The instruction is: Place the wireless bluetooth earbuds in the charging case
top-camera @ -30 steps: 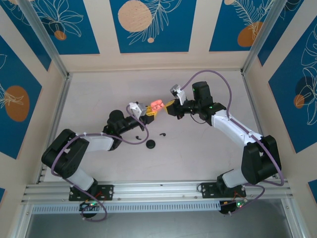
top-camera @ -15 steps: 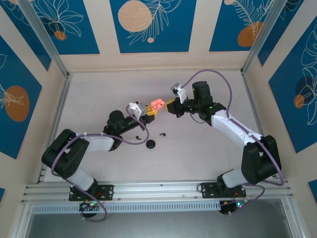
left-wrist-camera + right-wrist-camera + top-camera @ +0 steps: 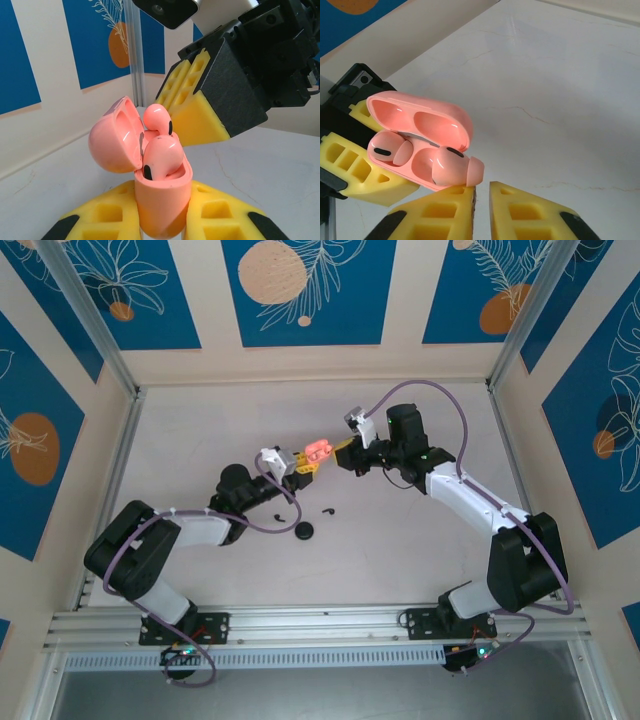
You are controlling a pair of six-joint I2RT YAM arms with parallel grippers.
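Observation:
My left gripper is shut on the pink charging case, which stands upright above the table with its lid open. Two pink earbuds sit in it. One is seated; the other lies partly in its slot, its tip resting on my right gripper's left finger. My right gripper is just beside the case, jaws parted by a narrow gap with nothing between them. From above, the case hangs between the left gripper and the right gripper. Two black earbuds lie on the table.
A round black object lies on the table between the two black buds, near the left arm. Metal rails run along the near edge and the sides. The pale table stretches open behind and to the right.
The pink shape between the grippers has grown more compact as the second pink earbud went toward the case. The right gripper's jaws have parted slightly. The left arm has stayed still.

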